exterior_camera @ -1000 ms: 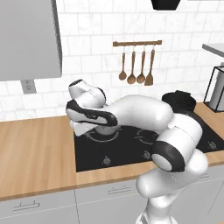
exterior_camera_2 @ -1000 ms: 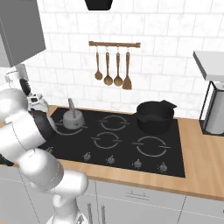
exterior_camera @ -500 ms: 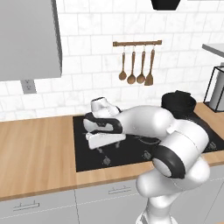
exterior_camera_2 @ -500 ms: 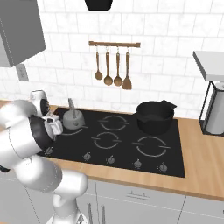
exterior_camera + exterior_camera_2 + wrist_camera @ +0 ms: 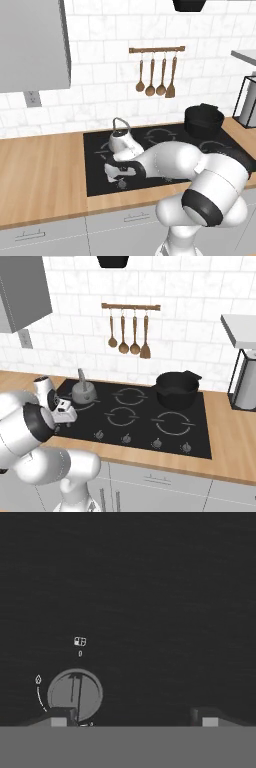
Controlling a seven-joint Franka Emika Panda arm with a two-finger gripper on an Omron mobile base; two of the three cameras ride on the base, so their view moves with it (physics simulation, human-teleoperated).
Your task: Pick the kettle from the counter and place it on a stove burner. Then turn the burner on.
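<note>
While the small squat grey metal kettle [image 5: 120, 139] is sitting on the black stove's [image 5: 150, 421] rear-left burner, I am holding my hand [image 5: 131, 718] spread apart over a round grey knob [image 5: 75, 695].

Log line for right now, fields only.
kettle: on rear-left burner | gripper: open, low over stove front edge | left knob: beside one finger, not gripped

The kettle [image 5: 121, 140] sits on the stove's [image 5: 95, 180] rear left burner, the pot [image 5: 203, 120] on the rear right.
</note>
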